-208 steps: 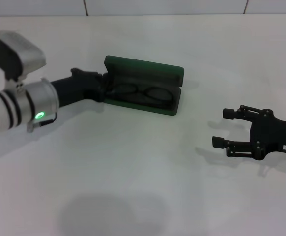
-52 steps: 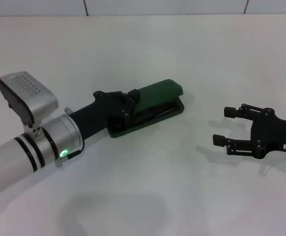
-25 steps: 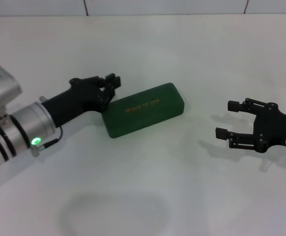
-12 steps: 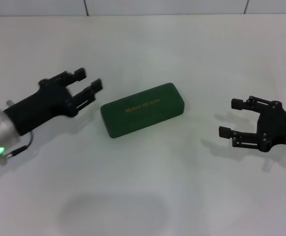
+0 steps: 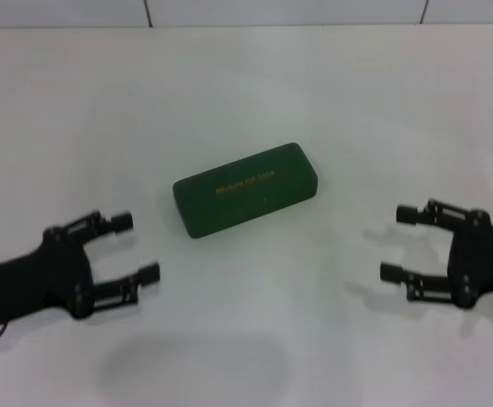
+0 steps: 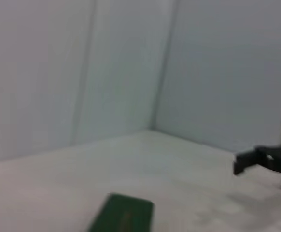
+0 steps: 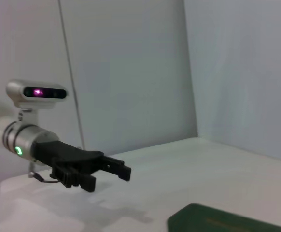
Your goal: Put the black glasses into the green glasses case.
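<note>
The green glasses case (image 5: 245, 189) lies shut at the middle of the white table, gold lettering facing up; it also shows in the left wrist view (image 6: 123, 218) and the right wrist view (image 7: 217, 221). The black glasses are hidden; none of the views shows them. My left gripper (image 5: 136, 247) is low on the near left, well clear of the case, open and holding nothing. It also shows in the right wrist view (image 7: 123, 173). Off to the right of the case, my right gripper (image 5: 396, 242) is open and empty too.
The white table (image 5: 255, 322) has bare surface all around the case. A pale wall (image 5: 280, 10) runs along the far edge.
The case lid, open over the glasses earlier, came down under the left gripper. The left arm then withdrew to the near left. The right gripper drifted slightly nearer and to the right.
</note>
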